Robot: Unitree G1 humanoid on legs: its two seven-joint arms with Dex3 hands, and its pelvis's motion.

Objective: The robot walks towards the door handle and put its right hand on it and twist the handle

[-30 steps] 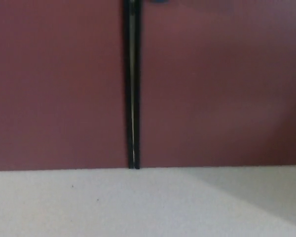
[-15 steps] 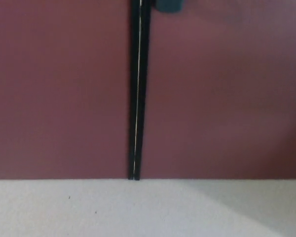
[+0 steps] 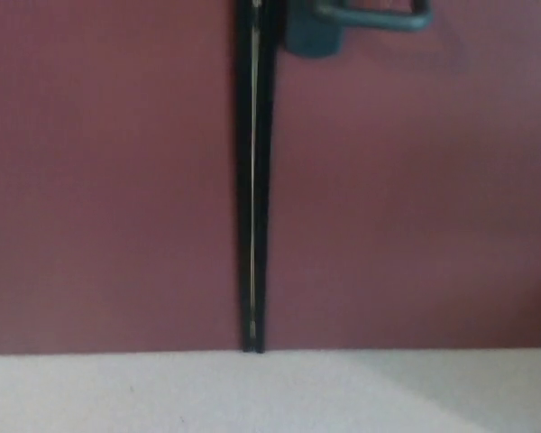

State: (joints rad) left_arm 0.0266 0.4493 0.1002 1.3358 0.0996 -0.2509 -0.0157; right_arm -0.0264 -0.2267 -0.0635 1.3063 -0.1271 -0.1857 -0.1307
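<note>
Straight ahead stands a pair of dark red doors, the left door [image 3: 108, 180] and the right door [image 3: 415, 198], meeting at a narrow black gap [image 3: 254, 180] that runs from the top edge of the view down to the floor. A thin bright line shows down the middle of that gap. At the very top of the view, just right of the gap, the door handle [image 3: 356, 23] is mounted on the right door: a dark grey-green base with a lever reaching out to the right, partly cut off by the top edge. Below the doors lies a pale, speckled floor [image 3: 162, 397]. Neither robot hand shows here, so their state cannot be told.
</note>
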